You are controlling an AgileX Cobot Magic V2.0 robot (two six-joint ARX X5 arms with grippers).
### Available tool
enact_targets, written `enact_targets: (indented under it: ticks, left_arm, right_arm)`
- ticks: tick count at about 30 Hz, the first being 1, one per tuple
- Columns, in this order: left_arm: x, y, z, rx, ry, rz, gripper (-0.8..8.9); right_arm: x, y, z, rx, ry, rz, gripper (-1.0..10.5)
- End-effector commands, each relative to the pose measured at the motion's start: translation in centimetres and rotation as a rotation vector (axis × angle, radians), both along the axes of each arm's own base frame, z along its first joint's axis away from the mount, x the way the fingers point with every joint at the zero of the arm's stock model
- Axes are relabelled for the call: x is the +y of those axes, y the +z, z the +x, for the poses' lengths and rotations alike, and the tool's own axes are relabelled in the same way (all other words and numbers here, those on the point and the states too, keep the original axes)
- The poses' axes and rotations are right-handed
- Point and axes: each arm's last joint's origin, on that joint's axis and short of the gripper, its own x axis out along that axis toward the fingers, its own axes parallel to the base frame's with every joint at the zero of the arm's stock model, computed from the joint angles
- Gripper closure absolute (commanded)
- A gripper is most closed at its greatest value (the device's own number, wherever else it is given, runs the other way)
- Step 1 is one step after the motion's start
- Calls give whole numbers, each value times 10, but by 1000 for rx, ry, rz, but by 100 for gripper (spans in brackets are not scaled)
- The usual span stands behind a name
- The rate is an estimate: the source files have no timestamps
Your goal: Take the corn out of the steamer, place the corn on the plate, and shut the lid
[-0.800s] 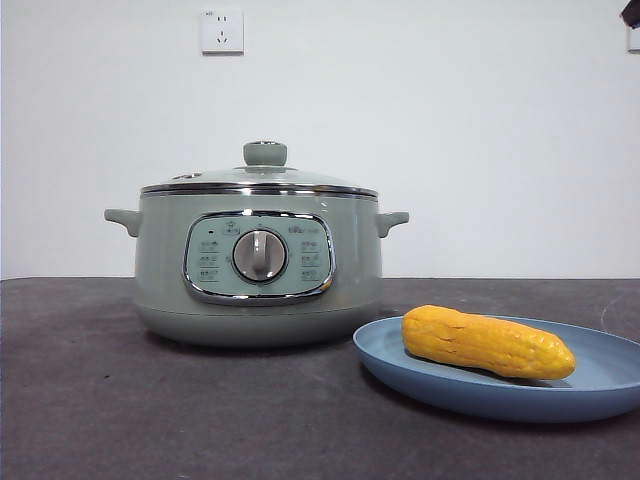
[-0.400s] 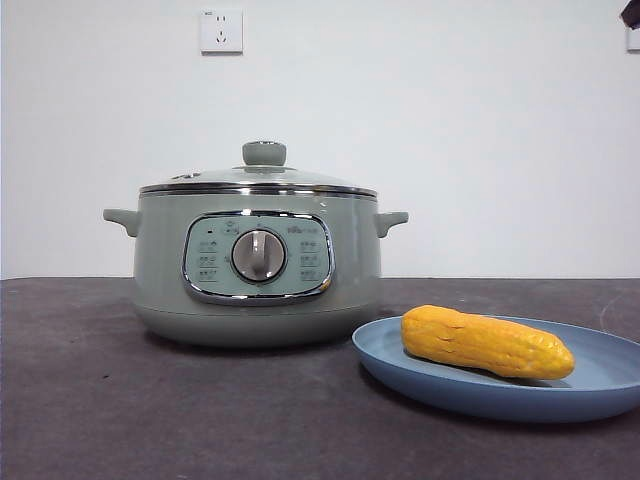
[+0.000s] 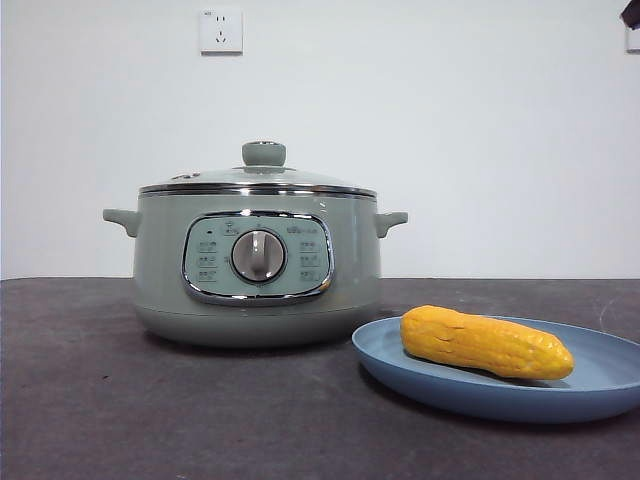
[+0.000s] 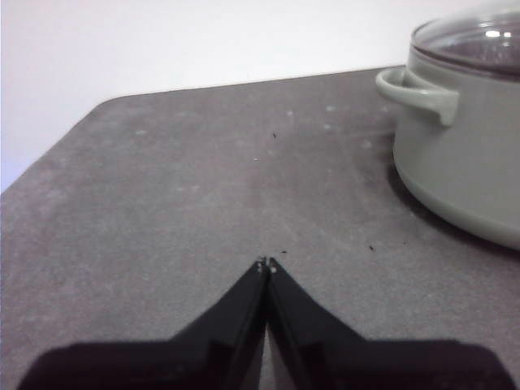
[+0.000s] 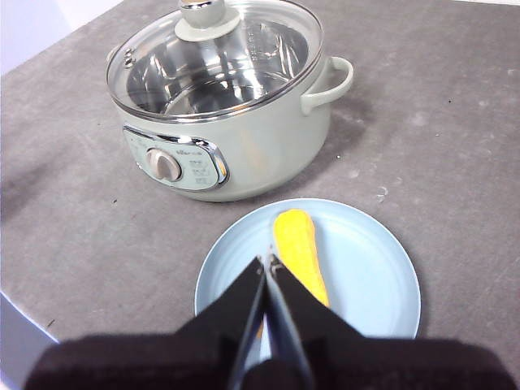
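I'm seeing the corn (image 3: 487, 342) lying on the plate (image 3: 600, 385), at 4 o'clock from the steamer (image 3: 258, 265); lid (image 5: 215, 57) on. Both tools, left (image 4: 266, 264) and right (image 5: 267, 260), are sitting closed, empty. Corn looks stiff, bumpy, light: mid-cob grip.

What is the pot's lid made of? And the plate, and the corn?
The lid looks like clear glass: the shiny metal inside of the steamer shows through it. Its rim looks like chrome, and the knob seems plastic. The plate looks like matte blue plastic, though it could be ceramic. The corn has a smooth, waxy, bumpy skin, so it may be a toy.
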Motion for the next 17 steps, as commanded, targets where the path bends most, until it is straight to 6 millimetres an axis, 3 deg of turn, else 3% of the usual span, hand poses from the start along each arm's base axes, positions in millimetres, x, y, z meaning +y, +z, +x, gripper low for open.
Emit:
enact_targets:
  ticks: [1,17]
  left_arm:
    - [0,-5,0,14,9,-27,817]
    - [0,-4,1,11,10,-29,817]
  right_arm:
    - [0,-1,0,0,1,6,946]
    - [0,-1,0,0,0,6,946]
